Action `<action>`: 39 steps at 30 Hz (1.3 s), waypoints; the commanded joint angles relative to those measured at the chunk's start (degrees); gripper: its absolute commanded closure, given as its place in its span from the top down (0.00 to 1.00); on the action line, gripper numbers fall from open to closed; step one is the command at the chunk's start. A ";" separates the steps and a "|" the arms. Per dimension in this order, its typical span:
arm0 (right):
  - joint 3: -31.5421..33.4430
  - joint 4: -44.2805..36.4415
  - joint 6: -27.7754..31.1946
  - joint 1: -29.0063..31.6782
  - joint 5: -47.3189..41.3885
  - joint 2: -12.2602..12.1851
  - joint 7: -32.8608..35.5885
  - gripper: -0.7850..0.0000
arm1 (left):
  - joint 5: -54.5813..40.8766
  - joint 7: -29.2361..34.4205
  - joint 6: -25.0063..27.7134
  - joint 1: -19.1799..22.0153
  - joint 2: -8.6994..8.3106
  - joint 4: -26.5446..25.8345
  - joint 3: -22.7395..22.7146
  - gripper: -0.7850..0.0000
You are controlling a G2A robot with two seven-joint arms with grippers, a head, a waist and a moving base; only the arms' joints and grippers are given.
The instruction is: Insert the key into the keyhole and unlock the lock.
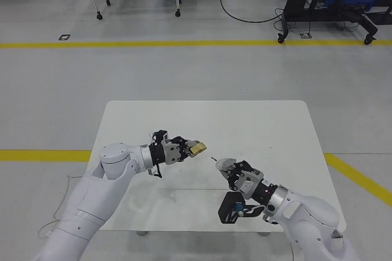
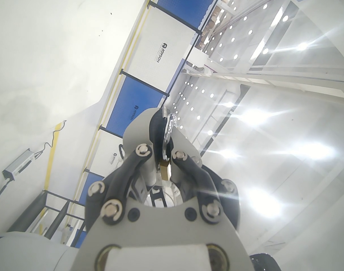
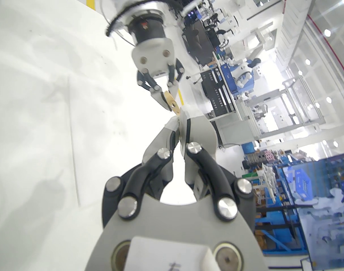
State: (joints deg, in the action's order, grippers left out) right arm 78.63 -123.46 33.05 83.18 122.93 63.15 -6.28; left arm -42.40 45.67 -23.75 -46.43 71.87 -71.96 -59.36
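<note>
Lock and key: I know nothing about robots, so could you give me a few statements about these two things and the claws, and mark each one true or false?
1. The left claw holds the brass lock. True.
2. The key is already in the keyhole. False: the top view shows a gap between the key's tip and the lock.
3. The right claw is shut on the key. True.
4. The two claws point away from each other. False: they face each other over the white table.
</note>
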 commanded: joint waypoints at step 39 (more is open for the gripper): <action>-16.96 7.03 16.52 -15.56 9.10 1.68 19.90 0.00 | 1.61 0.45 -9.66 7.89 2.50 11.85 7.24 0.00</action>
State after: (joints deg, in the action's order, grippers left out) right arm 61.84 -116.51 49.37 67.75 131.80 64.83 13.52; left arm -40.79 46.03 -33.35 -38.61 74.36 -60.20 -52.12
